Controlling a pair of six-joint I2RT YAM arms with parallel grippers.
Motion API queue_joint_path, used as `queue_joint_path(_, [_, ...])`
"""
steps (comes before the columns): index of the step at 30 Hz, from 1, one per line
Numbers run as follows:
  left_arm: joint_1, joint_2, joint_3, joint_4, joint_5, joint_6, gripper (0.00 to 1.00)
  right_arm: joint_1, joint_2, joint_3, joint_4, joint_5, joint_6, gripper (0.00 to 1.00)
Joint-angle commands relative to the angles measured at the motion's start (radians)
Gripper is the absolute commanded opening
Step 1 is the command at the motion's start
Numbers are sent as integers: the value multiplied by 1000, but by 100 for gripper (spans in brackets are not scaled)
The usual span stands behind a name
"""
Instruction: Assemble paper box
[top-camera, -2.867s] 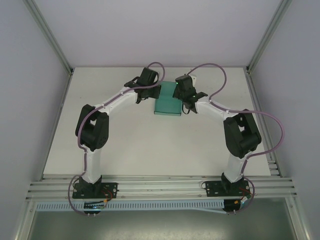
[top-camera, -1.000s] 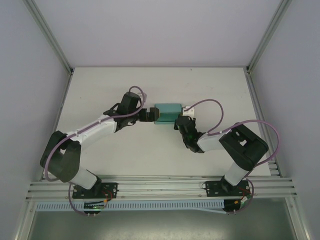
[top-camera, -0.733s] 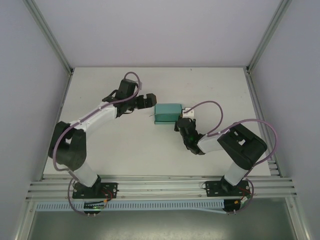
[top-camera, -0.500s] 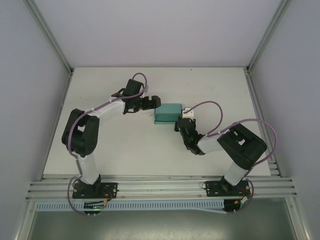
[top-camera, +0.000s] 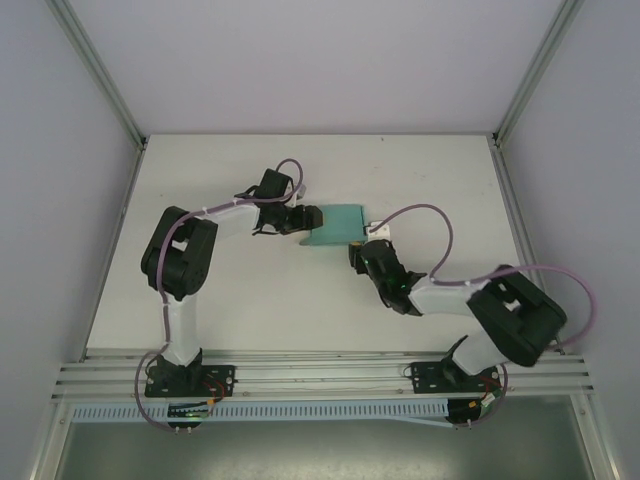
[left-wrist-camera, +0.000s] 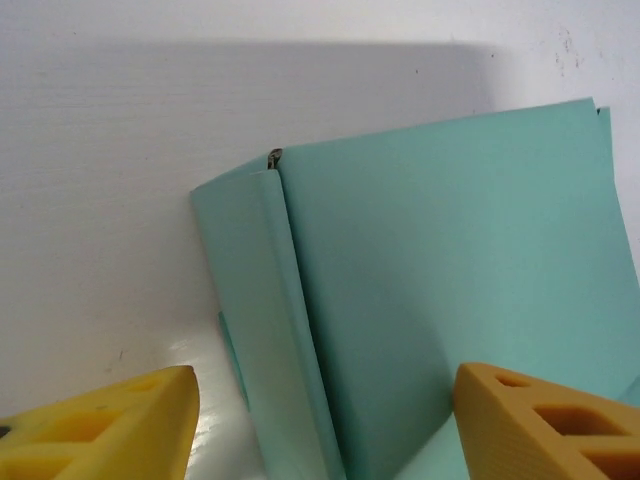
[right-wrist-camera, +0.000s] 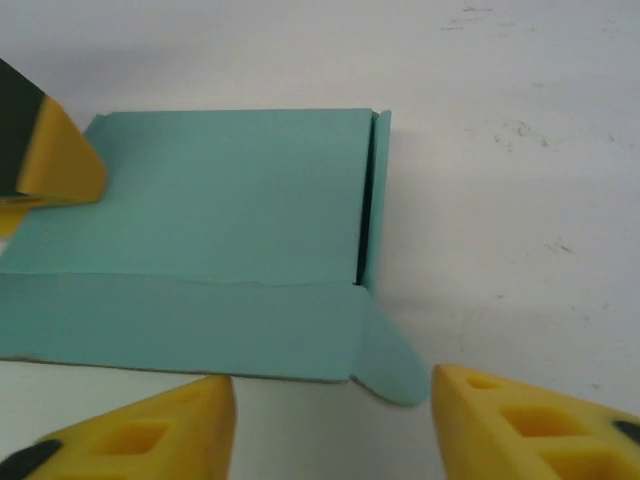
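"Tucking that loose rounded tab (right-wrist-camera: 392, 362) looks like your step now. The paper box (top-camera: 336, 221) lies folded on the table (top-camera: 250, 300), a little toward 12 o'clock from its middle. The tab pokes out flat at the box's 5 o'clock corner."

"Agreed. Mind the dark slit (right-wrist-camera: 365, 200) along the box's 3 o'clock end in the right wrist view; I'd guess the tab belongs there. Your right gripper (right-wrist-camera: 332, 425) stands open and holds nothing, with the tab just ahead between its fingertips. Catch the tab near its root, not its tip, or card this thin will likely buckle."

"Your left gripper (left-wrist-camera: 325, 430) is at the box's 9 o'clock end, jaws partly apart, straddling the folded edge. One fingertip (left-wrist-camera: 548, 420) stands before the wide panel, the other on the table side. It grips nothing, as far as I can see. Close it gently to pin the box before you push, or the box may slide toward 9 o'clock."

"Further out, the right arm's purple cable (top-camera: 425, 215) loops at the box's 3 o'clock, near but apart. Both grippers crowd one small box, so keep their fingers from meeting."
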Motion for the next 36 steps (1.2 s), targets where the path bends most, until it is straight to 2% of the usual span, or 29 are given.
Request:
queue_joint_path(1, [-2, 45, 7, -22, -7, 23, 61, 5, -129, -28, -148, -60, -16, 63])
queue_joint_path(3, [-2, 56, 13, -19, -9, 30, 59, 2, -200, -42, -182, -50, -2, 68])
queue_joint_path(7, [-2, 77, 23, -27, -1, 43, 45, -19, -299, -62, -187, -43, 17, 93])
queue_joint_path(8, [-1, 77, 21, -26, 0, 45, 45, -31, -311, -63, -183, -53, 28, 98])
queue_joint_path(13, [19, 92, 20, -35, 24, 63, 34, -149, -290, 0, -248, -249, 80, 99])
queue_joint_path(17, [63, 92, -30, 39, 135, 31, 28, -221, -204, 79, -299, -318, 128, 99])
queue_joint_path(24, [120, 91, -118, 213, 337, -15, 17, -277, -48, 185, -275, -465, 178, 99])
queue_joint_path(29, [141, 53, -180, 274, 355, -34, 10, -340, 66, 260, -271, -587, 262, 99])
queue_joint_path(33, [176, 73, -223, 412, 476, -130, 10, -366, 145, 290, -210, -707, 320, 99])
queue_joint_path(36, [182, 83, -247, 442, 489, -153, 9, -376, 200, 316, -180, -788, 352, 98])
